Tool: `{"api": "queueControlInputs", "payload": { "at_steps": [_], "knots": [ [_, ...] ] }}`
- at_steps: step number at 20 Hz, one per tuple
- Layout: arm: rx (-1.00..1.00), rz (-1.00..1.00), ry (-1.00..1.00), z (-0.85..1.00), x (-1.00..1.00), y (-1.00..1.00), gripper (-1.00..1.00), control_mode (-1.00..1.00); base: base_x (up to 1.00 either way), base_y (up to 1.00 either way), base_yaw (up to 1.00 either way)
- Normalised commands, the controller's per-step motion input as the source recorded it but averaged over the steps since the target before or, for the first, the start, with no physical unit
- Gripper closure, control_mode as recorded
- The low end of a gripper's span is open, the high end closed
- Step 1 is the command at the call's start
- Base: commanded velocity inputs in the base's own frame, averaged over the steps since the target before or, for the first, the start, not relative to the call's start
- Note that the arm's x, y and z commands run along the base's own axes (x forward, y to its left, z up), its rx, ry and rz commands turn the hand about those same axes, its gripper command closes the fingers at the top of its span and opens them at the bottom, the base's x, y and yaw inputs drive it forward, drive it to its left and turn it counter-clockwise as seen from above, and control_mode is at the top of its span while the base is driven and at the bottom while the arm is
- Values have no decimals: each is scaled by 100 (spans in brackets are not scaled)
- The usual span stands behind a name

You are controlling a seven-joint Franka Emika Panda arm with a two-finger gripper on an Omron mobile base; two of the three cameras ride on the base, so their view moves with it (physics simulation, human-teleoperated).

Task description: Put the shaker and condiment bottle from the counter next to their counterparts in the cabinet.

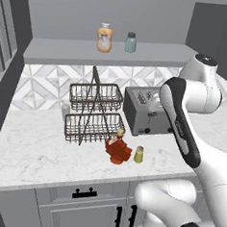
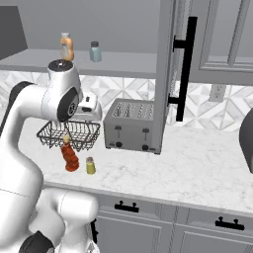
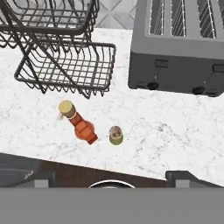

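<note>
Behind condiment bottle (image 3: pixel 81 124), wire rack (image 3: pixel 65 65), toaster (image 3: pixel 179 57)

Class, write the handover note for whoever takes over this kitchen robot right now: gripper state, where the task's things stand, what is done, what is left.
Gripper: open and empty, looking down on the counter from above.
Condiment bottle: upright on the counter in front of the wire basket rack.
Shaker: on the counter just beside the bottle, apart from it; the toaster stands farther back.
Cabinet: open; the orange bottle and teal-grey shaker stand on its shelf.
Done: nothing moved yet.
Left: pick up the bottle and the shaker, and set each next to its counterpart.
</note>
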Motion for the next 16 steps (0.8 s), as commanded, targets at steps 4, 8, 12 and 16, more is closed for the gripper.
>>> {"api": "queueControlInputs", "payload": {
  "at_steps": [4,8,12,16],
  "knots": [
    [6,21,-19,-38,-62,3,-100,-100,0,0,0],
    [6,21,-2,-43,-10,1,-100,-100,0,0,0],
    [11,16,0,-18,-5,0,-100,-100,0,0,0],
    [3,9,0,-2,5,17,-100,-100,0,0,0]
  ]
}}
